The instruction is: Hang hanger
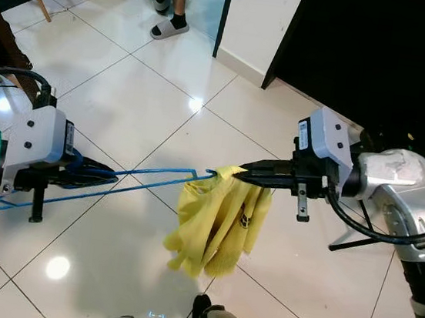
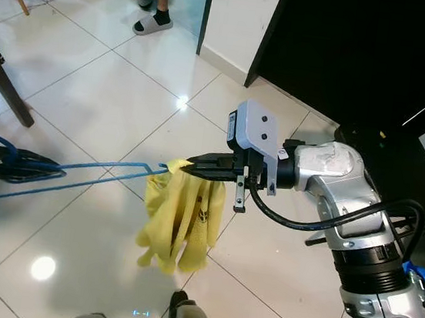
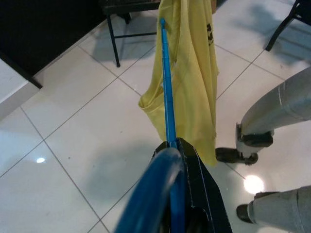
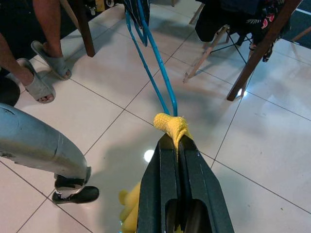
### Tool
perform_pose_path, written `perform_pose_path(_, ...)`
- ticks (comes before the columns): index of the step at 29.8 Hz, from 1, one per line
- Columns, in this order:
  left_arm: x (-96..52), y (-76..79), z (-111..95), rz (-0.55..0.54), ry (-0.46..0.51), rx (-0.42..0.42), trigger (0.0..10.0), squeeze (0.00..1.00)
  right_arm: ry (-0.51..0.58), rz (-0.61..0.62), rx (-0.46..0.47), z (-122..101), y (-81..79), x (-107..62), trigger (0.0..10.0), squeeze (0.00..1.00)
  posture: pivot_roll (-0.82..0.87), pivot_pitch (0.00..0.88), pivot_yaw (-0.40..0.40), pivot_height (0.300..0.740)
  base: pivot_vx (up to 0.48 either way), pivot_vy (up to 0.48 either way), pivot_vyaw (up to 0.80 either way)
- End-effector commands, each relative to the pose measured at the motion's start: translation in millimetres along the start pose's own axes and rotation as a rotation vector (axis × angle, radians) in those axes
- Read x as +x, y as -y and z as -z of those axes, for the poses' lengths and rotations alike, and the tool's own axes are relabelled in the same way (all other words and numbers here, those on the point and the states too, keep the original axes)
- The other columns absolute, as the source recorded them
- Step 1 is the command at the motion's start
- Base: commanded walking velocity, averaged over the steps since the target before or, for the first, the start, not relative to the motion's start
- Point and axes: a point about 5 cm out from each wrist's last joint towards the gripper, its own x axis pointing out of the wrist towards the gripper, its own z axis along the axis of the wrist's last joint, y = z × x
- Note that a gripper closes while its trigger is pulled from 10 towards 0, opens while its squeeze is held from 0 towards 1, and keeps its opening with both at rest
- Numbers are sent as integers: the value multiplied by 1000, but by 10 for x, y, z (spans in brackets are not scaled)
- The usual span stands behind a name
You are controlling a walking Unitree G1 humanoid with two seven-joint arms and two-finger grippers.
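- Right gripper [image 1: 243,174]: fingers pressed together, pinching the yellow garment [image 1: 216,225] at its top.
- Left gripper [image 1: 94,173]: clamped on the blue hanger [image 1: 144,180], which reaches level to the garment.
- White tile floor [image 1: 143,88] lies open beneath; a person's sandalled feet [image 1: 169,26] stand well apart.

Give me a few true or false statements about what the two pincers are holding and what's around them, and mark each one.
1. The left pincer grips the blue hanger. True.
2. The right pincer is open and empty. False: it is shut on the yellow garment.
3. The yellow garment lies flat on the floor. False: it hangs in the air from the right pincer and the hanger's end.
4. A person's feet in sandals stand on the white tiled floor. True.
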Motion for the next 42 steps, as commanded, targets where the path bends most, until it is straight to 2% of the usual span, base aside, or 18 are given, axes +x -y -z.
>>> perform_pose_path(1, 69, 57, -38, 40, 27, 0, 10000, 0, 21, -19, -20, -63, -5, 16, 10000, 0, 28, 145, -17, 740, 0, 0, 0)
perform_pose_path(6, 72, 160, -119, 101, 51, -6, 10000, 0, 2, 9, -11, 10, 43, 3, 10000, 0, 36, 147, -19, 740, 0, 0, 0)
perform_pose_path(11, 66, 200, -89, 107, 41, -17, 10000, 0, -6, 18, -6, 36, 58, -6, 10000, 0, 38, 149, -21, 740, 0, 0, 0)
perform_pose_path(22, -24, 219, -82, 110, 13, -28, 10000, 0, -25, 38, -8, 62, 88, -47, 10000, 0, 43, 145, -19, 740, 0, 0, 0)
perform_pose_path(26, -13, 224, -69, 111, 11, -33, 10000, 0, -18, 36, -11, 51, 92, -35, 10000, 0, 42, 145, -19, 740, 0, 0, 0)
perform_pose_path(28, 63, 206, -40, 93, 21, -34, 10000, 0, 5, 17, -20, -5, 81, 12, 10000, 0, 33, 144, -19, 740, 0, 0, 0)
perform_pose_path(31, 90, 167, -13, 69, 23, -35, 10000, 0, 12, 2, -24, -33, 57, 18, 10000, 0, 30, 142, -17, 740, 0, 0, 0)
perform_pose_path(33, 93, 77, 50, 10, 9, -28, 10000, 0, 18, -15, -28, -73, 13, 2, 10000, 0, 23, 141, -14, 740, 0, 0, 0)
perform_pose_path(37, 59, 36, 62, -9, 3, -29, 10000, 0, 15, -16, -27, -76, -8, -21, 10000, 0, 21, 140, -12, 740, 0, 0, 0)
perform_pose_path(40, -89, 9, -8, -9, -15, -9, 10000, 0, -21, 7, -13, 33, -8, -79, 10000, 0, 31, 136, -14, 740, 0, 0, 0)
perform_pose_path(42, -120, 7, -24, -8, -19, -5, 10000, 0, -29, 12, -11, 57, -5, -87, 10000, 0, 34, 136, -15, 740, 0, 0, 0)
